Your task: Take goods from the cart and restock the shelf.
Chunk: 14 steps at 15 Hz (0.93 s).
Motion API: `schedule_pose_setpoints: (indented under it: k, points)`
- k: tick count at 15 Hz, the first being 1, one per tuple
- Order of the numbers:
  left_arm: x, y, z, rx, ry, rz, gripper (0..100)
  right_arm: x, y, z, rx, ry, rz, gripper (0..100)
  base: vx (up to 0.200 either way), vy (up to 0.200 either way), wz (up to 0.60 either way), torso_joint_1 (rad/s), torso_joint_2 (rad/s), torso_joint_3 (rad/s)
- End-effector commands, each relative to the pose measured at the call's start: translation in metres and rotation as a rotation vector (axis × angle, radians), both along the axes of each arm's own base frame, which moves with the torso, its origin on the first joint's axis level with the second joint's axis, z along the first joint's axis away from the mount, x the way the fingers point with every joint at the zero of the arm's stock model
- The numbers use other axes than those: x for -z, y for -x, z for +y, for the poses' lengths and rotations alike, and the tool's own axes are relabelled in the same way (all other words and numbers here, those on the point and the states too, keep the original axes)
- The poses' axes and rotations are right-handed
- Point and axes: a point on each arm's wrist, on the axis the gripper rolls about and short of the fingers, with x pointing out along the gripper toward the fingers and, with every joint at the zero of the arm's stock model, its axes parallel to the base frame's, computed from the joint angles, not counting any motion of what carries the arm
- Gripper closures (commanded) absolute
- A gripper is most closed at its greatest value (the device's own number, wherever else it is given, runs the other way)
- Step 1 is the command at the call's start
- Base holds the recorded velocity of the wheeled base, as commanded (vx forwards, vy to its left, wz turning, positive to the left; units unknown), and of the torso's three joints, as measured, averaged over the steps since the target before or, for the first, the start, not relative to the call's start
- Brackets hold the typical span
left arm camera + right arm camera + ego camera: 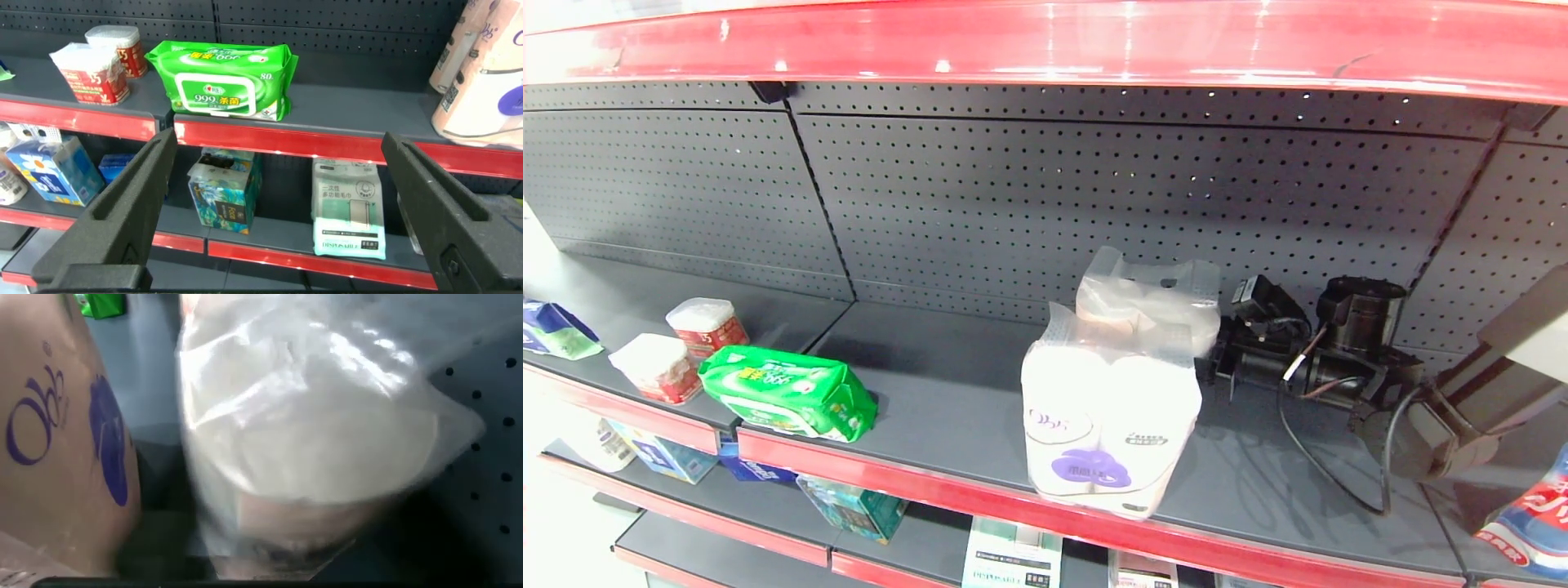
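Two toilet paper packs stand on the grey shelf [947,392]; the front pack [1107,425] sits at the red front edge, and the rear pack [1147,298] stands just behind it, near the pegboard back wall; the right gripper [1227,347] is on the shelf, right up against the rear pack's right side, and I cannot tell whether it grasps the pack or has let go; the right wrist view has the rear pack's clear wrapping [327,441] close up beside the front pack [65,441]; the left gripper [278,143] hangs in front of the shelves, jaws spread wide and holding nothing; a green wet wipes pack [788,392] lies further left, beside two small tubs [654,367].
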Motion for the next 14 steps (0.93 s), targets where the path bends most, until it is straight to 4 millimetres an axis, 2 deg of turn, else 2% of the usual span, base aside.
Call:
schedule_pose_setpoints:
  k: [1,14]
  points:
    - [0.0,0.0,0.0,0.001,0.0,0.001,0,0.002,0.0,0.0,-0.002,0.001,0.007,100,0.0,0.0,0.0,0.0,0.0,0.0]
    - [0.0,0.0,0.0,0.001,0.0,0.001,0,0.001,-0.005,0.012,-0.077,-0.015,-0.002,100,0.0,0.0,0.0,0.0,0.0,0.0]
